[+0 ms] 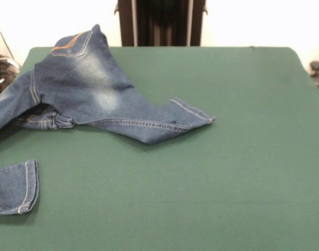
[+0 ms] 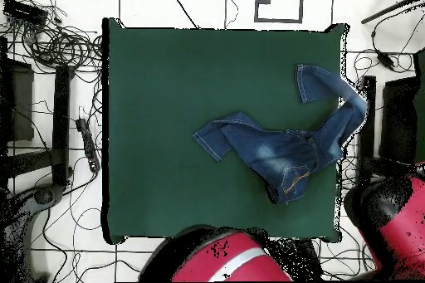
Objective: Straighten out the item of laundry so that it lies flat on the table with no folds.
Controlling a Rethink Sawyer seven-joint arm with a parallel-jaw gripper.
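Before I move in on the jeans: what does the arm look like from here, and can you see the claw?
Only in the overhead view: the arm shows as rounded red casing with a pale grey band, and another red and black section sits at the table's corner. No claw shows in either view.

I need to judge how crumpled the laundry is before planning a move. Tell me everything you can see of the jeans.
The jeans are small, blue denim with faded pale patches and orange stitching. They lie crumpled on the green table, near one side edge. One leg stretches toward the table's middle, its hem flat. The other leg bends back sharply, running along or over the table's edge, so its hem lies apart from the body. The waist end is bunched and raised. Only the table touches them; no gripper is in view.
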